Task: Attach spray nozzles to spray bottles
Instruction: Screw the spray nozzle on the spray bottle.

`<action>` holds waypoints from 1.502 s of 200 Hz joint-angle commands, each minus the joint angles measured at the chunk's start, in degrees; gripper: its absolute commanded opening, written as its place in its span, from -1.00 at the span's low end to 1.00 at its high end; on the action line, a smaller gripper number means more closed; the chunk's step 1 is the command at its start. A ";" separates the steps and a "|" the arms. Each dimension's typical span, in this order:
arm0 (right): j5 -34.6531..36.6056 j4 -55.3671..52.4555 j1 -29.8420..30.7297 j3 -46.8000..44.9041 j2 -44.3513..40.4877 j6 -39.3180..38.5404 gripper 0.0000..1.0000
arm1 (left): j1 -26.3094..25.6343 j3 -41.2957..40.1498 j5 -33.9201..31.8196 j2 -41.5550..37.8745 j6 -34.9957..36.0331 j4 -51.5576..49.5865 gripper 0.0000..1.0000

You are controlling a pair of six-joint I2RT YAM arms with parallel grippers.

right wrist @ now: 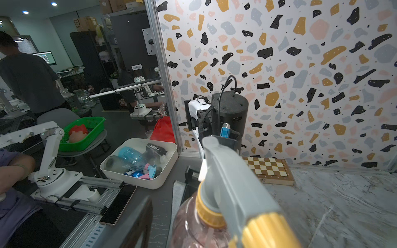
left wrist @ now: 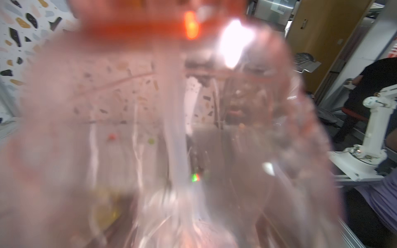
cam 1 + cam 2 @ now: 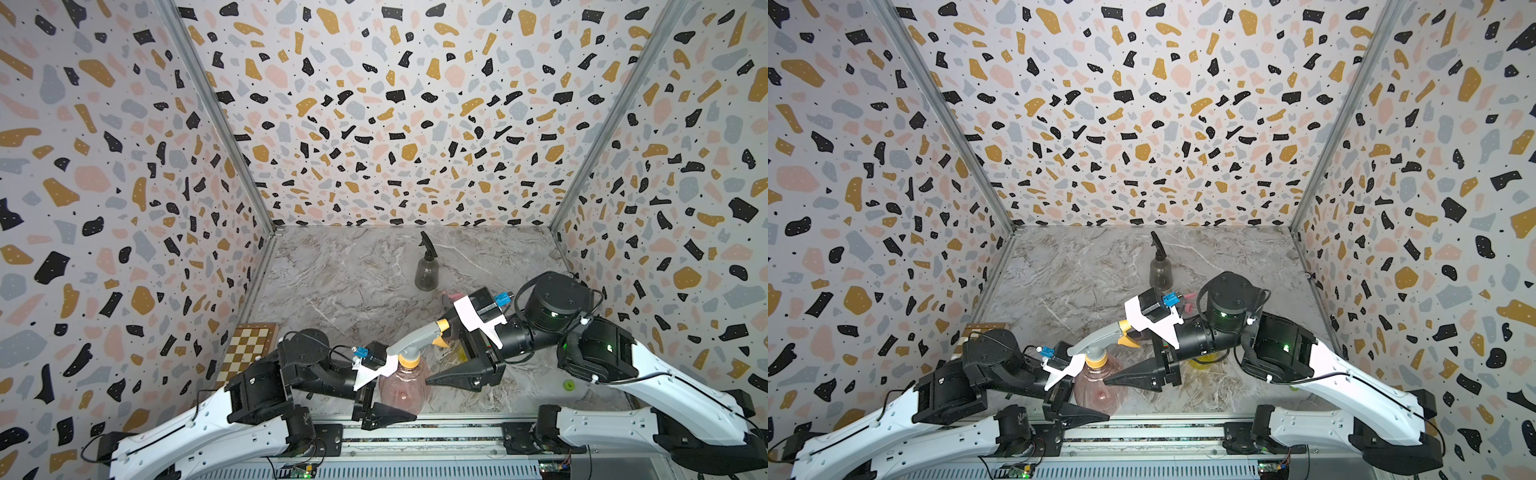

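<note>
Workshop clutter seen from the right wrist camera: a black container (image 1: 156,149) lying in a white bin (image 1: 139,182) carries white lettering that appears to read "TOMIGUY". A cardboard box (image 1: 84,23) atop dark shelving (image 1: 86,49) is marked "SF". A barcode label (image 1: 136,67) on a dark cabinet (image 1: 129,43) is too small to read.

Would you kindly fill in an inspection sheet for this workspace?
Surface: marble-pattern tabletop.
Job's things: grey-and-orange nozzle sits on pink bottle; black nozzle on dark grey bottle, upright at back; yellow bottle and pink nozzle partly hidden by right arm.
Clutter: chessboard beside left arm; small green object near right arm.
Grippers: left gripper shut on pink bottle; right gripper part shut on the nozzle head.
Cables: black loops on both arms.
Surroundings: terrazzo walls; white bin outside.
</note>
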 commanded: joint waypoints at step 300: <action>-2.16 6.49 0.74 -1.72 0.78 6.15 0.21 | -0.02 1.07 1.06 -0.31 5.36 1.85 -1.00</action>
